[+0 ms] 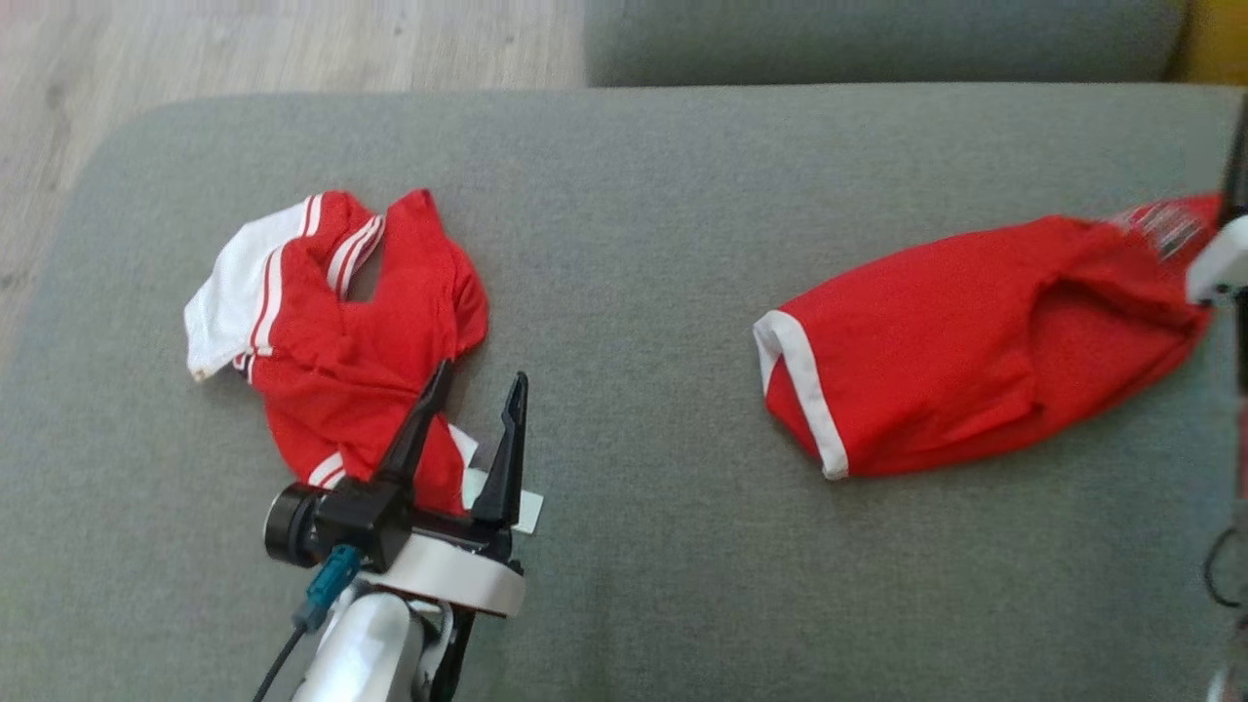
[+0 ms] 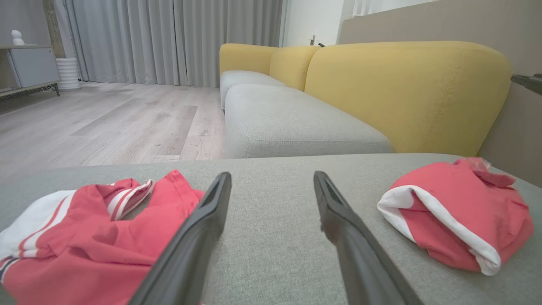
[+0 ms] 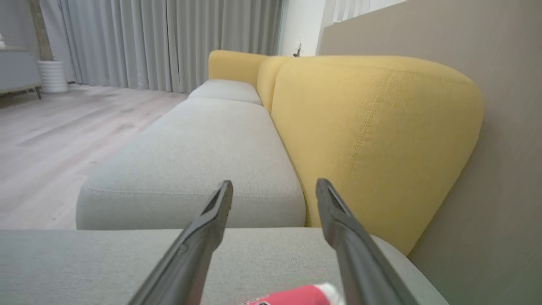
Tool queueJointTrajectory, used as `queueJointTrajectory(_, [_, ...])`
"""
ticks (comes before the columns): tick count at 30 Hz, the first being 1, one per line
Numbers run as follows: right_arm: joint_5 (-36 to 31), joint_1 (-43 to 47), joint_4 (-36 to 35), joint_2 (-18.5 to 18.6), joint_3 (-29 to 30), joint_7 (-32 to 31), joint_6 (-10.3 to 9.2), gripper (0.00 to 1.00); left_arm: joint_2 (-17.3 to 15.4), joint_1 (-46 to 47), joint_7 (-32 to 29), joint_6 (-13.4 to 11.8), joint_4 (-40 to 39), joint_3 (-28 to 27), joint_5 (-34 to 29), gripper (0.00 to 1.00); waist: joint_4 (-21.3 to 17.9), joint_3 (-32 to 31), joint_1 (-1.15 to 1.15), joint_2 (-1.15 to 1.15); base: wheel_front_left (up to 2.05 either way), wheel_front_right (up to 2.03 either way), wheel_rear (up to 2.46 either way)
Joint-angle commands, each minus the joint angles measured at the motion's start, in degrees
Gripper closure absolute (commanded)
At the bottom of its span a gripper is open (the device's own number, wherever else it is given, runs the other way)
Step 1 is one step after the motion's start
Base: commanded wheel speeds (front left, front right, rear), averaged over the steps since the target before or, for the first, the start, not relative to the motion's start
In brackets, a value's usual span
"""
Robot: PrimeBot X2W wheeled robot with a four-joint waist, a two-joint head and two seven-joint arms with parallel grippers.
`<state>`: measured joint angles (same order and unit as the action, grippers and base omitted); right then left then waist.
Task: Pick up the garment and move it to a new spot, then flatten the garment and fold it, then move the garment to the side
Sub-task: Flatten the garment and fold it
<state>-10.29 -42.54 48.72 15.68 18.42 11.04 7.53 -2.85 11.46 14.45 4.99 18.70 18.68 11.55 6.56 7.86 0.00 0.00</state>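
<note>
Two red garments lie on the grey cushion (image 1: 643, 195). On the right is a red garment (image 1: 975, 336) (image 2: 461, 216) with a white hem, bunched into a rough oval. A sliver of it (image 3: 296, 295) shows below my right gripper (image 3: 274, 184), which is open with nothing between its fingers. At the left lies a crumpled red garment with white stripes (image 1: 341, 341) (image 2: 84, 237). My left gripper (image 1: 483, 382) (image 2: 273, 176) hovers open over this garment's near right edge and holds nothing. The pale wrist of my right arm (image 1: 1214, 268) sits at the right garment's far end.
A second grey seat cushion (image 2: 288, 123) continues beyond this one. The yellow backrest (image 3: 372, 140) rises along the right side. Wooden floor (image 1: 244, 49) lies past the cushion's left and far edges. A bare grey stretch separates the two garments.
</note>
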Motion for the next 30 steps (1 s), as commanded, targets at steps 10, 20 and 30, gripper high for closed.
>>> queueJointTrajectory(10, [6.17,6.96,-15.04,-10.00,-8.29,3.84,-0.04,0.00,-0.03,0.12,0.55,-1.00,-1.77,-2.49,1.12,0.00,-2.81,-5.98,0.00,0.00,0.00,0.00,0.00])
queueJointTrajectory(20, [15.21,33.45,-35.32,-12.77,-19.75,3.95,-0.04,0.00,-0.03,-2.34,0.55,-1.71,-2.30,-2.99,1.52,0.00,-2.44,-6.33,0.00,0.00,0.00,0.00,0.00])
queueJointTrajectory(30, [14.88,41.20,-39.13,-12.80,-25.83,3.96,-0.04,0.00,-0.03,-1.64,0.55,-0.87,-1.91,-3.87,0.69,0.00,-1.19,-4.24,0.00,0.00,0.00,0.00,0.00])
